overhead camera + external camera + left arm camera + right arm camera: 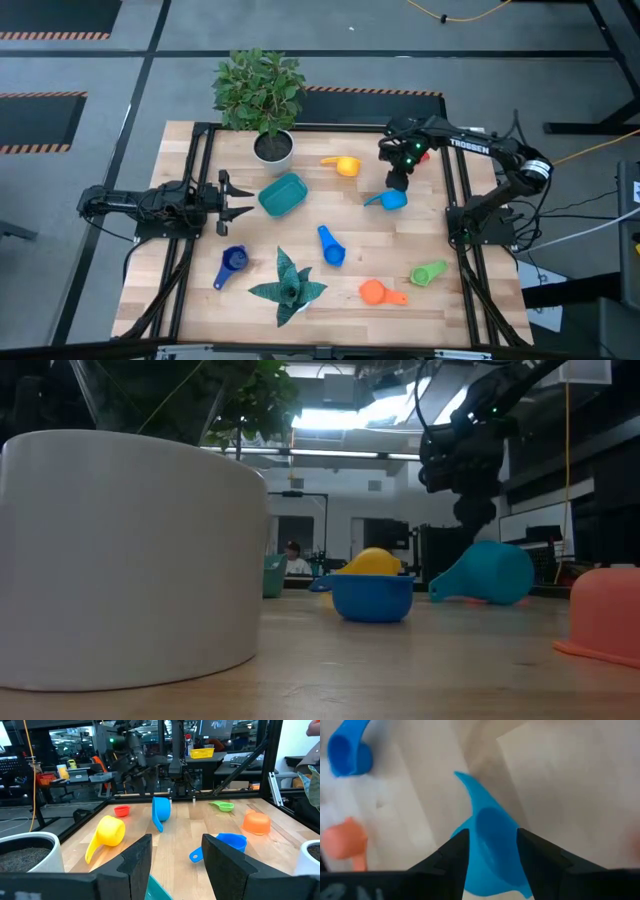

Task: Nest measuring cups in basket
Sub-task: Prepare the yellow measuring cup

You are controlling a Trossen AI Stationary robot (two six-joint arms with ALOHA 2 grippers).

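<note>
Your right gripper (490,852) hangs over the far right part of the worktop (400,240), its fingers straddling the rim of the light blue cup (388,200). In the right wrist view the cup's bowl sits between the two fingers, but you cannot tell whether they press on it or merely stand around it. In the low view that cup is tilted, handle down toward the wood.

Your left gripper (236,200) waits at the left edge with its fingers spread and nothing in them, pointing at the teal basket (282,194), which lies just beside it.

The yellow cup (343,165) lies beyond the basket, the blue cup (330,246) mid-worktop, the dark blue cup (232,263) near the left front. The orange cup (380,292) and green cup (428,272) sit at the right front.
</note>
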